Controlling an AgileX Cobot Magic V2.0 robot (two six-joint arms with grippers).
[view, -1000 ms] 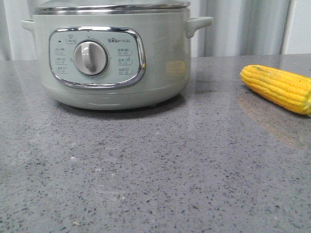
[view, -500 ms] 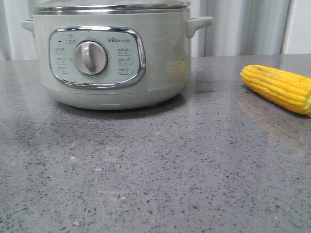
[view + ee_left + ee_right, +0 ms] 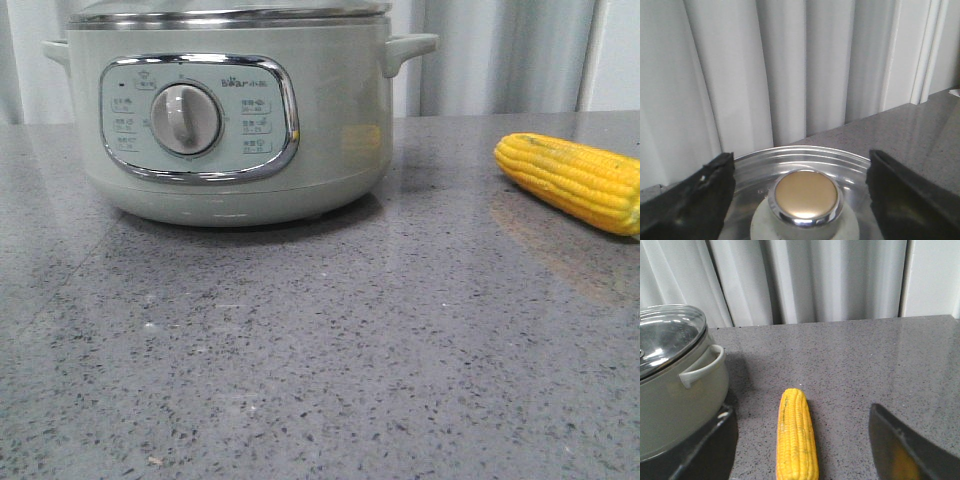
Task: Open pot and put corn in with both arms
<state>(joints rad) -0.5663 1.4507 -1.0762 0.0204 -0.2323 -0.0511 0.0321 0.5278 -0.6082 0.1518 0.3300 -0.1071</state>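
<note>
Lower centre of left wrist view: our left gripper (image 3: pixel 802 200) wide around lid knob (image 3: pixel 805 196) | right gripper (image 3: pixel 800 450) wide over corn (image 3: pixel 796 437) | risk: glossy knob slips, lid drops onto pot (image 3: pixel 230 130)

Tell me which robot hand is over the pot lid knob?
The left hand: its open fingers straddle the gold knob on the glass lid. The right hand hovers open around the corn instead.
</note>
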